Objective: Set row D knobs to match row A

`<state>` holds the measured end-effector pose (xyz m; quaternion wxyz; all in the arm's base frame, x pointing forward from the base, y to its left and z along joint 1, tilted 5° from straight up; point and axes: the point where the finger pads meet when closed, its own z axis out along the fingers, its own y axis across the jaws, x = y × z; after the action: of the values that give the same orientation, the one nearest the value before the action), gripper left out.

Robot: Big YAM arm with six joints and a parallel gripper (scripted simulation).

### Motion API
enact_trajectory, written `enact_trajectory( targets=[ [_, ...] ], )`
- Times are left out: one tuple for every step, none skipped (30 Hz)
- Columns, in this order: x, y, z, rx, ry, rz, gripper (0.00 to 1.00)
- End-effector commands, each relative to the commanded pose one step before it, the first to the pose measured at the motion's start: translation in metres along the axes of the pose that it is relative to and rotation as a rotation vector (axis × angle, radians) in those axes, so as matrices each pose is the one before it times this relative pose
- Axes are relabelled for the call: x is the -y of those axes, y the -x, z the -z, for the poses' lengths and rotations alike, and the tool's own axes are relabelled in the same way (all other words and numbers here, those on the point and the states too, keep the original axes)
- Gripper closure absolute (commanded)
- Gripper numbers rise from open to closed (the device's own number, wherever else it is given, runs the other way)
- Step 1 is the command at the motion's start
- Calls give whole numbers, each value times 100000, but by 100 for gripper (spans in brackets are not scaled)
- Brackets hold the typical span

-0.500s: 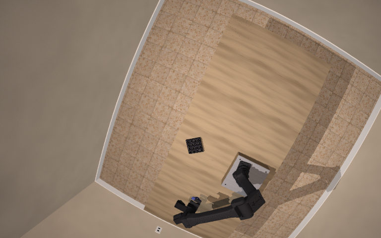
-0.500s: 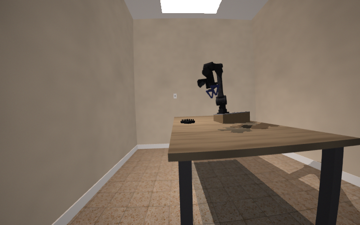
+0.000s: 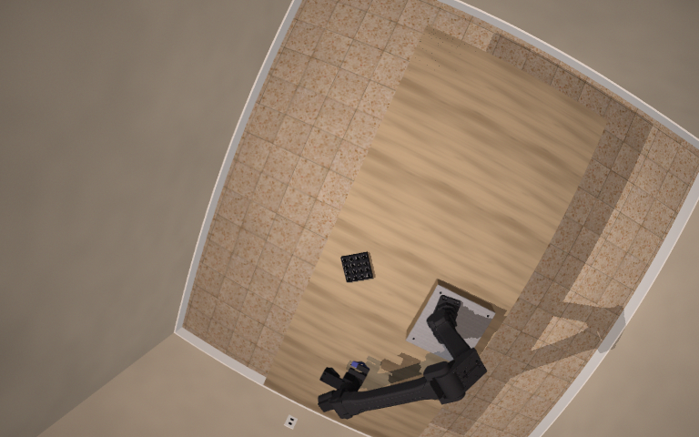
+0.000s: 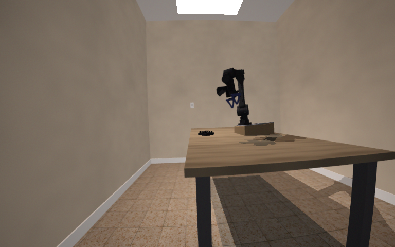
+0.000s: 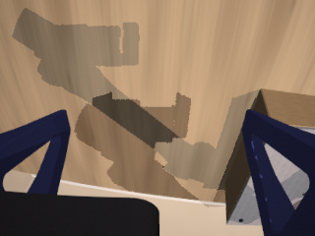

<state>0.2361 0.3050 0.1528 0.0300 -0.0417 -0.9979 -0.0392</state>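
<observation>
one black knob box sits on the wooden table, knobs upward — in the top view it lies toward ten o'clock from the wooden mounting block, well apart from it. its knobs stand in a grid of four by four, but their white lines and printed names are too small to read, so i cannot tell which marks they point at.

the black arm rises from the block and bends over, its gripper raised above the table, at six o'clock from the box in the top view. its blue fingers are spread wide, nothing between them — one at eight o'clock in the wrist view, the other at four. shadows fall across the wood there, with the block toward four o'clock.

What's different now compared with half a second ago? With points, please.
Nothing visibly changed. The arm (image 3: pixel 391 399) (image 4: pixel 241 87) holds the same pose, its open gripper (image 3: pixel 360 367) (image 4: pixel 235 101) (image 5: pixel 156 119) has taken hold of nothing, and the knob box (image 3: pixel 356 267) (image 4: pixel 205 133) sits where it was on the table (image 3: pixel 463 154) (image 4: pixel 262 154) (image 5: pixel 197 49).
</observation>
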Motion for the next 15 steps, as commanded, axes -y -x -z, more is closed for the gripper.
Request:
enact_trajectory(
  targets=[
    [-201,83,350,565,805,133,0],
    [0,0,0,0,0,0,0],
    [-2104,1065,3439,5610,7701,1322,0],
    [134,364,-102,236,24,388,0],
    [111,515,-520,12,-473,-254,0],
    [495,225,-1007,-1057,-2055,358,0],
    [1338,-187,-1348,-1688,-2773,580,0],
    [1070,183,-939,-856,-1683,1037,0],
    [570,786,-296,520,-171,1560,0],
    [744,932,-367,622,-246,1915,0],
    [727,820,-341,553,-260,1760,0],
    [524,542,-238,369,-197,1210,0],
    [641,617,-282,423,-252,1428,0],
    [737,653,-315,451,-301,1579,0],
    [816,660,-339,460,-347,1684,0]
  ],
)
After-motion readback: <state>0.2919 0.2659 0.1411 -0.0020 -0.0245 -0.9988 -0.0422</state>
